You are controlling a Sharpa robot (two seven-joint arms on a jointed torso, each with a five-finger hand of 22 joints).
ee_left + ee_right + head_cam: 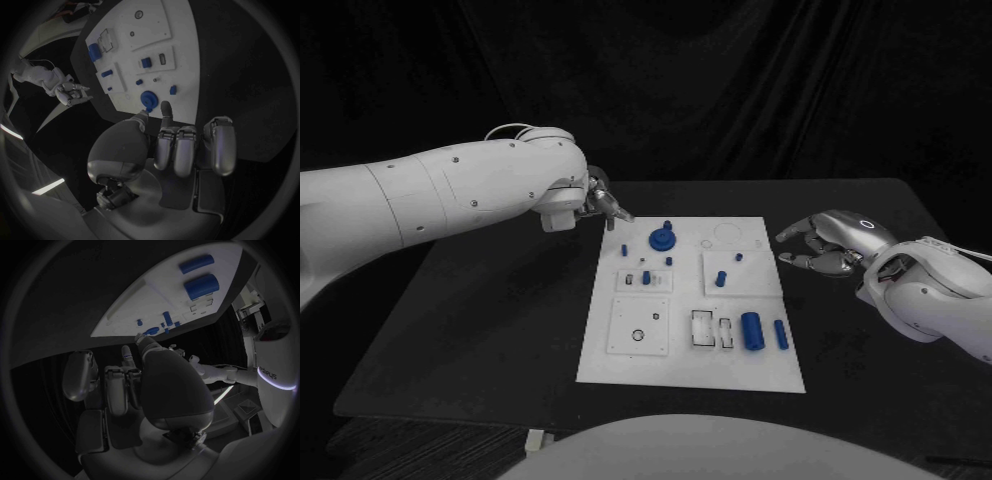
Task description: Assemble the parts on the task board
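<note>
White flat task board (692,368) sits mid black surface (488,330); small blue parts on it. Blue round gear-like part with a peg (661,239) stands near the board's far-left corner, just beside the silver left hand (602,204), which hovers at that corner: fingers loosely apart, holding nothing. Silver right hand (826,243) is off the board's right edge, curled but empty (farther from that part). Two blue cylinders (764,331) lie near-right, long axes running near-to-far. No readable writing on the board.
</note>
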